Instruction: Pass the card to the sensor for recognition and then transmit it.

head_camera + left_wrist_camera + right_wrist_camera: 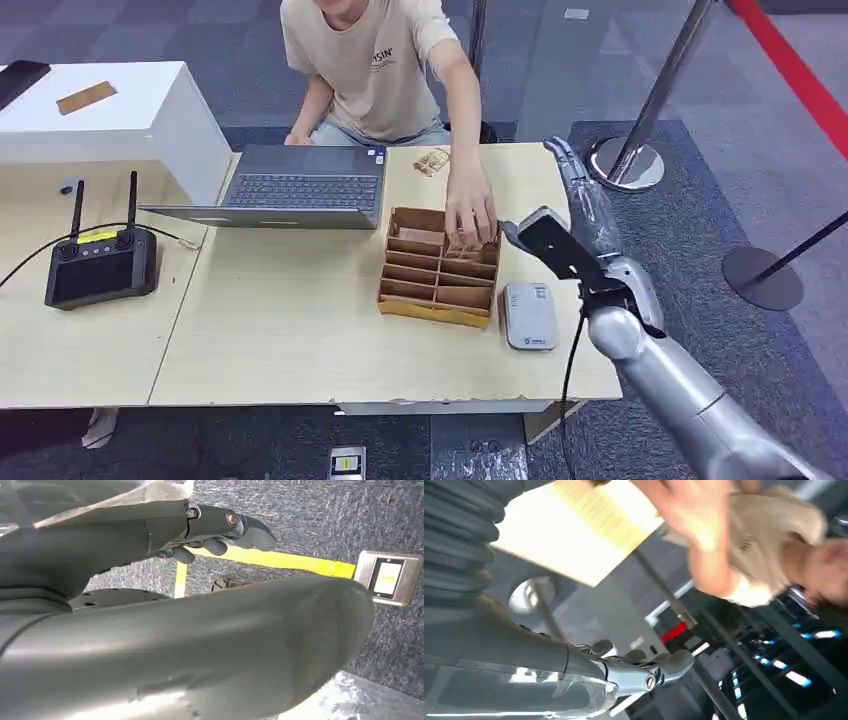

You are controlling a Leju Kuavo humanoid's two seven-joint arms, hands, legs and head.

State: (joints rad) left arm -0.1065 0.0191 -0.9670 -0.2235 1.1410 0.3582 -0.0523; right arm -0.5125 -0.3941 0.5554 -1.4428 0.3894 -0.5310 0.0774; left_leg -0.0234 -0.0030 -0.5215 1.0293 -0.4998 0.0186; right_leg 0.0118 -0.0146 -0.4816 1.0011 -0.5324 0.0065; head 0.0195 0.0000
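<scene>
A brown cardboard divider box stands on the table, and a person's hand reaches into its back right compartment. Whether that hand holds a card I cannot tell. The grey-white sensor lies flat just right of the box. My right hand hovers at the table's right edge, behind the sensor and beside the person's hand, fingers stretched out and holding nothing. The right wrist view shows this hand bare, with the person blurred beyond it. My left hand hangs over the carpet, empty, fingers loosely extended.
An open laptop sits behind the box, and a black remote controller lies on the left table. A white box stands at back left. Stanchion bases stand on the floor to the right. A small brown item lies near the table's far edge.
</scene>
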